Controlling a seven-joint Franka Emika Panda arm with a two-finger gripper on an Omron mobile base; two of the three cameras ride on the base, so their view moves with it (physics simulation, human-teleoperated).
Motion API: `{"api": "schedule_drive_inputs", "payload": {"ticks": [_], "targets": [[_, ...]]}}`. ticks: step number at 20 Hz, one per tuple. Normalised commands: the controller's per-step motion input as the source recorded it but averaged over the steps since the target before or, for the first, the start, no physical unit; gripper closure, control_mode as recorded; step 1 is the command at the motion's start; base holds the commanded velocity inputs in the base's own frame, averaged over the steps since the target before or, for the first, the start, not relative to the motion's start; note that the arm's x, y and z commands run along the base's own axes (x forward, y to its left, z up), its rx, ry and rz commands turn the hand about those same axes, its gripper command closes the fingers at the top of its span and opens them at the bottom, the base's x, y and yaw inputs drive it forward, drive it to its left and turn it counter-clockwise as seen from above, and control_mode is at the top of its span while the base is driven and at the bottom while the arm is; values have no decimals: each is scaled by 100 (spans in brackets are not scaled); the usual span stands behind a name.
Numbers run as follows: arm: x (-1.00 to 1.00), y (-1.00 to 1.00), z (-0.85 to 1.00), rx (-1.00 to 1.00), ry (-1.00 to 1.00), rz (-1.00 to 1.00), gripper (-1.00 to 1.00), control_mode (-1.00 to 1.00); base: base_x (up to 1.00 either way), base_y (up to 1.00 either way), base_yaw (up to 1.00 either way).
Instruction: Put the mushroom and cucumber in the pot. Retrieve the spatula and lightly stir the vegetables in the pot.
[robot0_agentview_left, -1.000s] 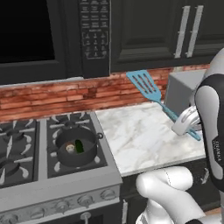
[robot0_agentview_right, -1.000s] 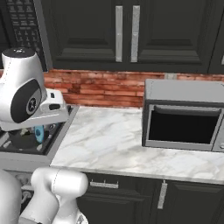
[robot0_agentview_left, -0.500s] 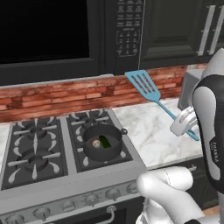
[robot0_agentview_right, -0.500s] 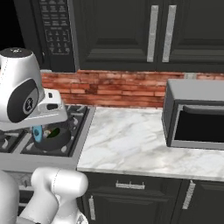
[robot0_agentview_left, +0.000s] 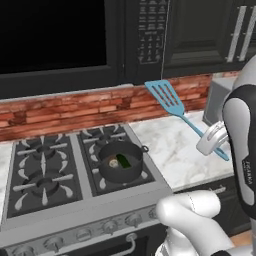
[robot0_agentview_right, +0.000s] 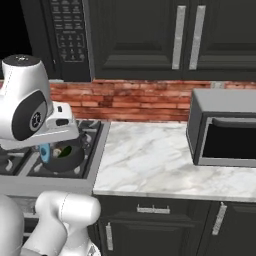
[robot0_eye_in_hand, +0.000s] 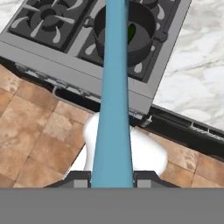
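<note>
My gripper (robot0_agentview_left: 210, 141) is shut on the long handle of the light blue spatula (robot0_agentview_left: 170, 102), which it holds in the air over the counter with the slotted head up and to the left. The dark round pot (robot0_agentview_left: 120, 170) stands on the stove's front right burner, left of and below the gripper. Inside it lie the dark green cucumber (robot0_agentview_left: 124, 161) and the tan mushroom (robot0_agentview_left: 114, 163). In the hand view the spatula's handle (robot0_eye_in_hand: 114, 96) runs up from between the fingertips (robot0_eye_in_hand: 146, 177) across the pot (robot0_eye_in_hand: 146, 41), with a bit of cucumber (robot0_eye_in_hand: 131, 31) showing.
The gas stove (robot0_agentview_left: 45, 172) has several burners, and a marble counter (robot0_agentview_right: 150, 160) lies to its right. A microwave (robot0_agentview_right: 225, 130) stands on that counter at the right. Dark cabinets and a brick backsplash (robot0_agentview_left: 75, 107) rise behind. Tiled floor (robot0_eye_in_hand: 39, 131) lies below the stove front.
The whole scene has slid to the right in both base views, so the base has driven left toward the stove. The gripper keeps the spatula in the same raised pose.
</note>
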Motion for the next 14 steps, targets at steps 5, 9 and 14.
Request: {"api": "schedule_drive_inputs", "payload": {"ticks": [5, 9, 14], "targets": [[0, 0, 0, 0, 0, 0, 100, 100, 0, 64, 0], [0, 0, 0, 0, 0, 0, 100, 100, 12, 38, 5], [8, 0, 0, 0, 5, 1, 100, -100, 25, 0, 4]]}}
